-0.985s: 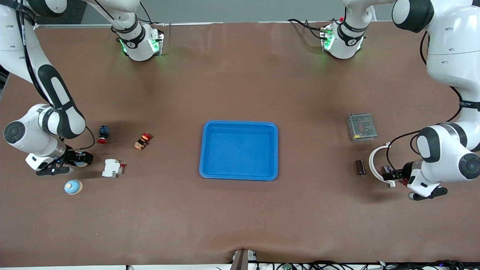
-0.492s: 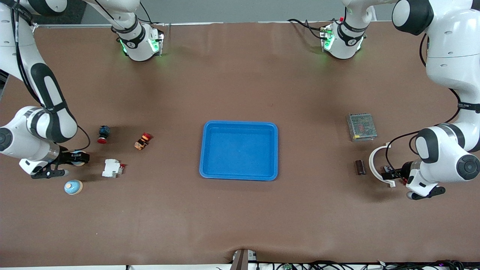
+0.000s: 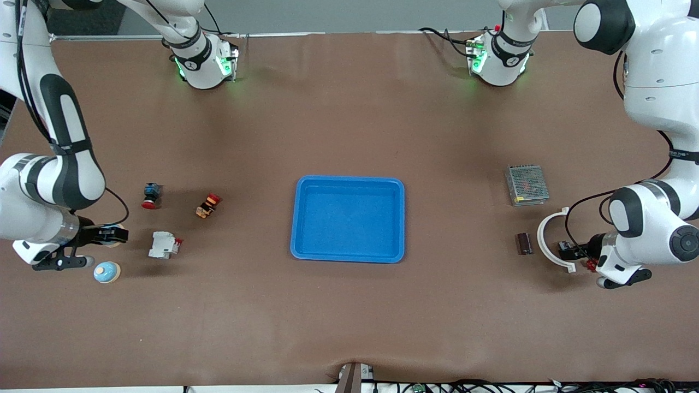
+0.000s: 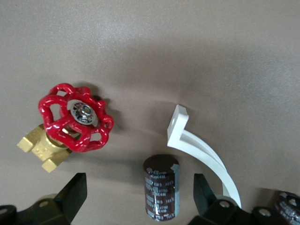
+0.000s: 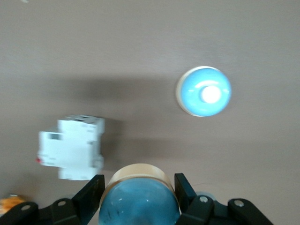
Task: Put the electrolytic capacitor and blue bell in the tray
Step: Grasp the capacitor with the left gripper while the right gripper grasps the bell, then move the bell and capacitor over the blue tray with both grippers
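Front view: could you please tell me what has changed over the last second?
The right gripper, shut on a blue domed piece, drifted a little toward the right arm's end of the table as its elbow swung outward. The left gripper, open, barely shifted. The tray, the capacitor and the blue bell on the table stayed put.

Glossy plastic tray (image 3: 348, 256) on a matt brown table (image 3: 349, 316); brass-looking valve (image 4: 70, 126) with a shiny red-painted handwheel (pretty chunky casting).
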`<state>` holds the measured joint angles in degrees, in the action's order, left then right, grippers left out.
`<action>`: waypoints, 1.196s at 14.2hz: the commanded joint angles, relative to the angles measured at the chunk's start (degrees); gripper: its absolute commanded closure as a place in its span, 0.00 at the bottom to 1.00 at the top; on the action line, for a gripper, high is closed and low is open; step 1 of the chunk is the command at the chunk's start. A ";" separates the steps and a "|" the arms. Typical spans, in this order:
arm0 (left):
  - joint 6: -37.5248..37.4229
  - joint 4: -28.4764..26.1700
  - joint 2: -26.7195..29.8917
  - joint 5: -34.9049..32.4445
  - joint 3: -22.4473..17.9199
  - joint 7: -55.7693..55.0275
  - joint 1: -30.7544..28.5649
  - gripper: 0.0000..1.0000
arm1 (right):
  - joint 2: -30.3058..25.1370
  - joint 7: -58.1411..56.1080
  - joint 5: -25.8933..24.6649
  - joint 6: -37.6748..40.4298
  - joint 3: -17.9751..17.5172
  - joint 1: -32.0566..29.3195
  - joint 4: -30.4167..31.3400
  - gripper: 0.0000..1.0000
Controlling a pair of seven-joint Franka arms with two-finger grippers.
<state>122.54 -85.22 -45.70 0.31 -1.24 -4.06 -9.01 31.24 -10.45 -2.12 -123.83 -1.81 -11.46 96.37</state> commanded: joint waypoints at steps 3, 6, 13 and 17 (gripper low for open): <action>1.03 0.58 -0.71 -1.10 0.01 -0.51 0.05 0.00 | -0.56 14.47 0.89 1.75 0.14 6.17 -0.39 1.00; 1.03 0.58 -0.71 -1.02 0.01 -0.94 0.40 0.30 | -1.26 23.96 0.89 1.75 -0.03 10.48 0.13 1.00; 1.30 0.93 -0.45 -0.66 0.18 -6.39 0.84 0.92 | -2.85 51.29 0.89 2.54 -4.25 20.50 0.93 1.00; 1.30 1.11 -0.09 -1.02 0.27 -6.31 0.84 1.00 | -2.50 64.74 0.89 2.01 -4.25 27.53 0.05 1.00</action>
<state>123.77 -84.71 -46.05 0.31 -1.04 -9.30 -8.39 29.99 48.42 -1.91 -121.76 -6.41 13.30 95.92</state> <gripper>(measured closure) 0.656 0.322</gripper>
